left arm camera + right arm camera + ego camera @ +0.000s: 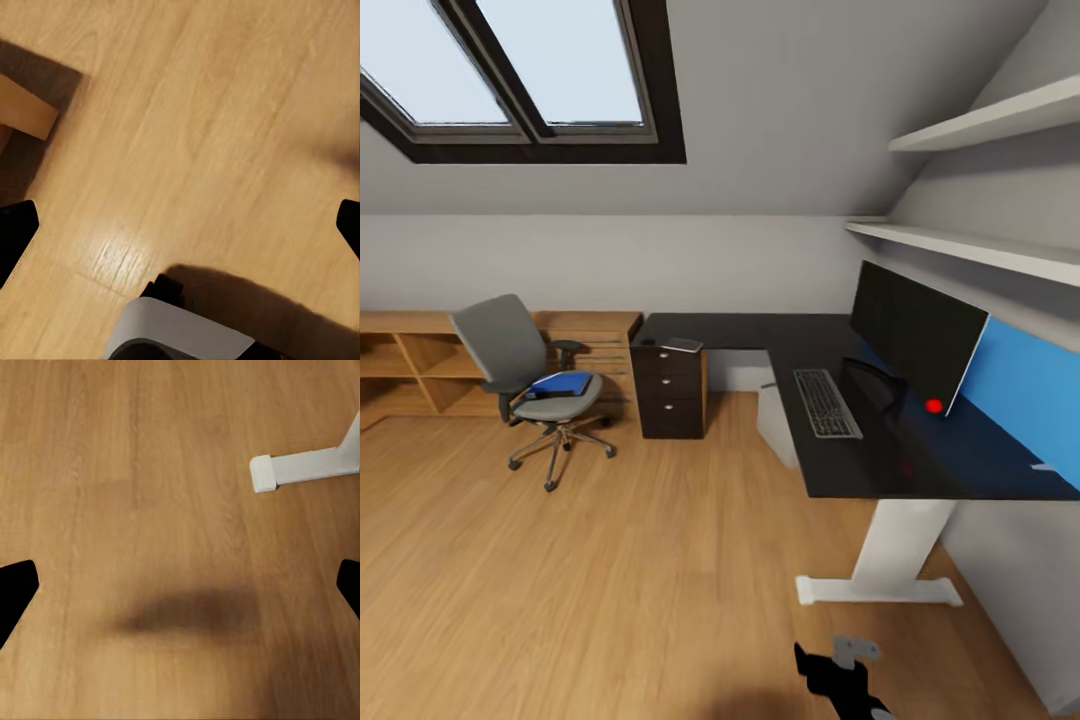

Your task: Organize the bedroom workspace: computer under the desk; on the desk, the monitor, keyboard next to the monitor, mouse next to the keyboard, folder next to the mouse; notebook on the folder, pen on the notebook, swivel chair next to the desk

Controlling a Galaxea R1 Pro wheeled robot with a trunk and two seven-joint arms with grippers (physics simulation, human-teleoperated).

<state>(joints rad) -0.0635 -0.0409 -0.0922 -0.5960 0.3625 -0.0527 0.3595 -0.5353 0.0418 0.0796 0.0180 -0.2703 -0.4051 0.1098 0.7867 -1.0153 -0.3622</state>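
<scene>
Folder [561, 383] lies on swivel chair [525, 385], well apart from counter [840, 450]; chair may roll when I grab. Left pincer [180, 225] released over floor. Right pincer [180, 585] released near the counter's white foot [300, 467]; snag risk.

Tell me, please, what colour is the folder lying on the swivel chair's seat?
Bright blue. The folder shows best in the head view, flat on the grey swivel chair.

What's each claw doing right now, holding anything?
Left claw: open, empty, over light wooden plank floor.
Right claw: open, empty, over the same floor.
</scene>
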